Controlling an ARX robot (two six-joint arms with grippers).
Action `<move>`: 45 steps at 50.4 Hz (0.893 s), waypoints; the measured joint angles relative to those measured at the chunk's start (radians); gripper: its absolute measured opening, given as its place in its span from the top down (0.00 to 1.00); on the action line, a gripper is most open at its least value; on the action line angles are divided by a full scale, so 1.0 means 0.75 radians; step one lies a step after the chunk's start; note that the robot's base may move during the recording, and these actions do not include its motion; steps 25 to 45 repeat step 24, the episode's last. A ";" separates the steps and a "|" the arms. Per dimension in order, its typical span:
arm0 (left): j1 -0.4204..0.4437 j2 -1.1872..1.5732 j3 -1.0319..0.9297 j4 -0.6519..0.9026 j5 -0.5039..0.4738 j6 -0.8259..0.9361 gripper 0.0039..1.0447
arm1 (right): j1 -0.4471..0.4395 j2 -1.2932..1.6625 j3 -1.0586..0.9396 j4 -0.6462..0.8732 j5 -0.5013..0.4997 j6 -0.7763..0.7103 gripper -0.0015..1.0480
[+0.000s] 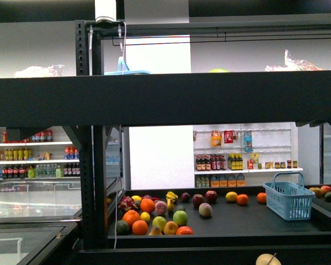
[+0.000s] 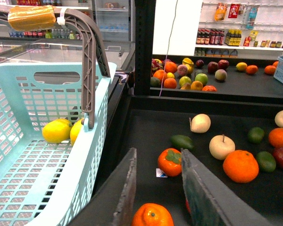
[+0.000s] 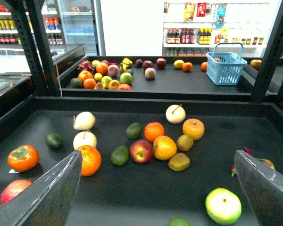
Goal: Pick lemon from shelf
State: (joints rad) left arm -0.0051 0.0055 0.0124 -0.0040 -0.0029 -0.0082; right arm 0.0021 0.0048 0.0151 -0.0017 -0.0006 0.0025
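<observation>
Lemon (image 2: 56, 130) sits inside my pale blue basket (image 2: 19, 179), against its far wall, next to a second yellow fruit (image 2: 76, 131).

My left claw (image 2: 158, 188) hangs with its jaws parted over the black shelf (image 2: 146, 136) desk, a persimmon (image 2: 170, 161) showing between them and an orange (image 2: 152, 215) just below, touching neither. My right claw (image 3: 155, 188) is spread wide over the fruit scattered mid-desk, gripping nothing; a red apple (image 3: 141, 151) lies beyond it.
</observation>
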 joint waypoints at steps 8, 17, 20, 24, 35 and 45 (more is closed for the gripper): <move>0.000 0.000 0.000 0.001 0.000 0.000 0.34 | 0.000 0.000 0.000 0.000 0.000 0.000 0.07; 0.000 0.000 0.000 0.000 0.000 0.002 0.06 | 0.000 0.000 0.000 0.000 0.000 0.000 0.07; 0.000 0.000 0.000 0.001 0.000 0.002 0.08 | 0.000 0.000 0.000 0.000 0.000 0.000 0.07; 0.000 0.000 0.000 0.001 0.000 0.002 0.07 | 0.000 0.000 0.000 0.000 0.000 0.000 0.07; 0.000 0.000 0.000 0.001 0.000 0.002 0.07 | 0.000 0.000 0.000 0.000 0.000 0.000 0.07; 0.000 0.000 0.000 0.001 0.000 0.002 0.07 | 0.000 0.000 0.000 0.000 0.000 0.000 0.07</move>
